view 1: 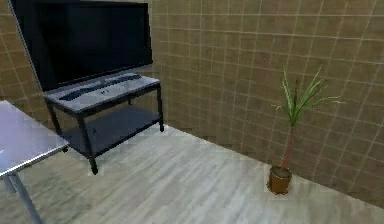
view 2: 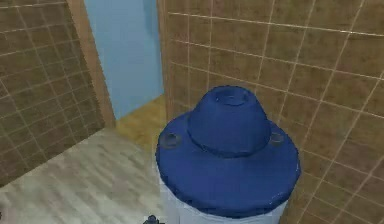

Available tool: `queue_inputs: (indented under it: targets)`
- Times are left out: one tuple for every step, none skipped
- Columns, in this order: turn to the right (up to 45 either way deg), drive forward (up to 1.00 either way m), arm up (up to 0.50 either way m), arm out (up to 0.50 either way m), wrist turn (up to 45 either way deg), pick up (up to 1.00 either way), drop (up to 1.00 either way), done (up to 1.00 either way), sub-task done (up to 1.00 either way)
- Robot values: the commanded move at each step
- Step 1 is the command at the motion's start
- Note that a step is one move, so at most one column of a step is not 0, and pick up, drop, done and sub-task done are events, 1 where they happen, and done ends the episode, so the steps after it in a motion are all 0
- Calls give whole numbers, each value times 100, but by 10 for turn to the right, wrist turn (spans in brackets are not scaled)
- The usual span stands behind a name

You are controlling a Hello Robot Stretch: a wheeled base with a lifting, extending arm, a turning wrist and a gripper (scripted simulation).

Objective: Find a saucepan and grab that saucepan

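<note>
Brown tiled walls (view 1: 220, 60) close in a room with a pale plank floor (view 1: 180, 185). In the forward view there is one television (view 1: 85, 40), dark-screened, on one dark stand (view 1: 100, 93) against the wall at the view's left. The stand has two levels, a grey top that carries the set and one lower shelf (view 1: 115, 128). Well apart from it, near the wall at the view's right, one thin plant (view 1: 297, 100) with long green leaves rises from one small brown pot (view 1: 280, 180) on the floor. One grey tabletop (view 1: 20, 135) juts in from the lower left corner, just in front of the stand, with a pale leg (view 1: 27, 205) under it.

The arm side view has the same tiled walls and one doorway (view 2: 125, 55) with a wooden frame (view 2: 92, 60), with a plain blue surface beyond it. Near the bottom, right of the doorway, stands one round thing with a deep blue domed top (view 2: 228, 135) over a white body (view 2: 185, 205). It is perhaps a bin, though the angle is too steep to be sure.

The claw's state cannot be told, whether spread or pressed together. Where the saucepan is cannot be told either.
</note>
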Motion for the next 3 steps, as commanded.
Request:
queue_inputs:
  targets:
    - [330,0,0,0,0,0,0,0,0]
    - [0,60,0,0,0,0,0,0,0]
    - [420,0,0,0,0,0,0,0,0]
